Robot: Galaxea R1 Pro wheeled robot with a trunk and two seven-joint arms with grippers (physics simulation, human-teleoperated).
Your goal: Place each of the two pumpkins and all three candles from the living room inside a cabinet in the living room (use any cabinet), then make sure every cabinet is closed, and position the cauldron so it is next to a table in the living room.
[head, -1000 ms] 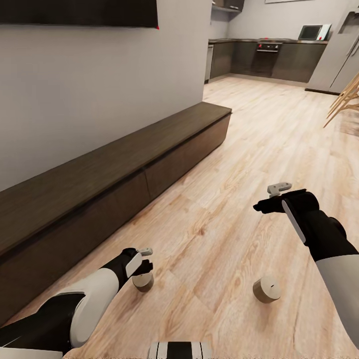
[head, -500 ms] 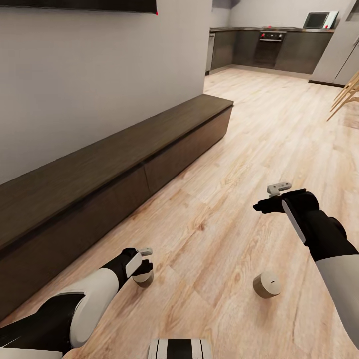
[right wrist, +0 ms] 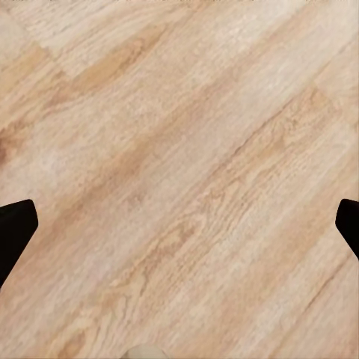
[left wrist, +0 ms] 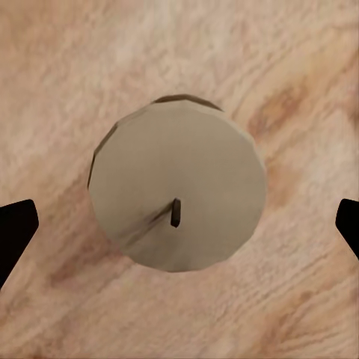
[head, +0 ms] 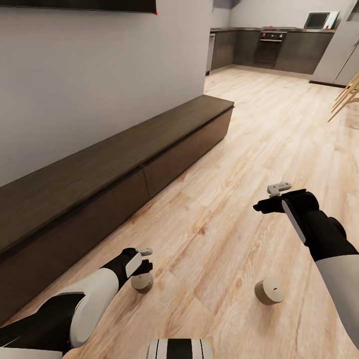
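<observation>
Floor: pale oak-look plank floor (head: 234,149) running from the living room back toward a kitchen.
Wall: plain grey wall (head: 89,75) on the robot's left, with the lower edge of a dark flat panel (head: 75,5) mounted high on it.
Cabinet: long, low, dark brown wooden cabinet (head: 124,164) with a flat top, set against that wall; its handle-less door panels sit flush and closed.
Kitchen: dark cupboards (head: 294,52) with a built-in oven (head: 268,47) far back, and a pale fridge door (head: 344,50) at the right edge.
Chair: light wooden chair legs (head: 346,97) poking in from the right.
Near candle: short beige-tan cylindrical candle (head: 142,282) with a tiny dark wick, upright on the floor just in front of the cabinet's near end; from the left wrist camera its round top (left wrist: 178,194) lies directly below, centred between the two fingertips.
Far candle: second stubby beige-tan candle (head: 269,291), upright on the floor below the right arm, well apart from the first.
Left claw: left claw (head: 143,260) hovers straight over the near candle, fingers spread wide to either side of it and not touching it.
Right claw: right claw (head: 271,197) is held higher over bare planks, beyond the far candle, fingers spread and holding nothing; a sliver of the candle (right wrist: 147,352) shows at the edge of the right wrist camera.
</observation>
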